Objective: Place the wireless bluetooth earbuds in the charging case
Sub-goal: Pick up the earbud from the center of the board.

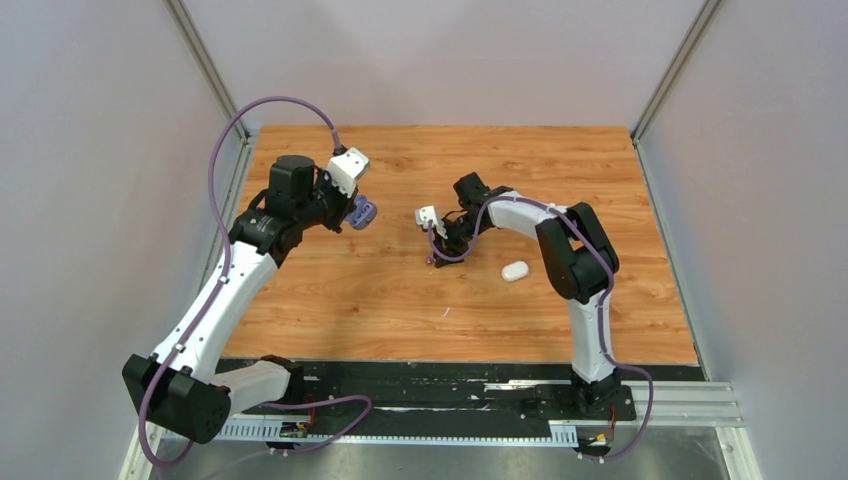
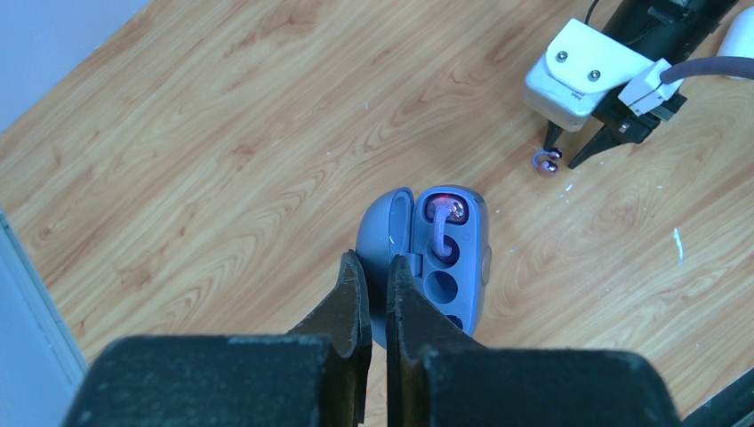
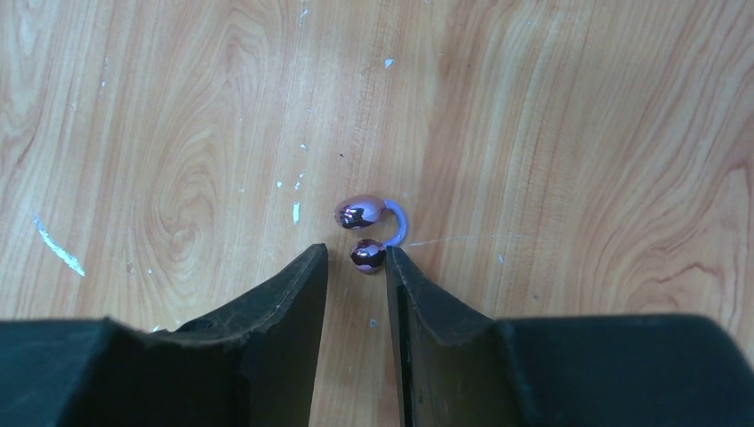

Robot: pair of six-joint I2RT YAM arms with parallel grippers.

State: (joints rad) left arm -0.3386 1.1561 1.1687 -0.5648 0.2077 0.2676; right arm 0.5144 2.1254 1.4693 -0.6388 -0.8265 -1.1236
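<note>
Left pincer (image 2: 374, 263) is clamped on the open purple charging case (image 2: 449, 262) near the bench's (image 1: 330, 300) far-left corner, with a seated earbud (image 2: 442, 216) inside. Right pincer (image 3: 356, 258), slightly parted, straddles the loose purple earbud (image 3: 368, 231) lying mid-bench, away from every edge

no legible text, labels, brands, numbers or signs in any of the views

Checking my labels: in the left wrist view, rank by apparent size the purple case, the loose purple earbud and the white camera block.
1. purple case, though it is nearest the camera, which inflates it
2. white camera block
3. loose purple earbud, clearly smallest
</note>
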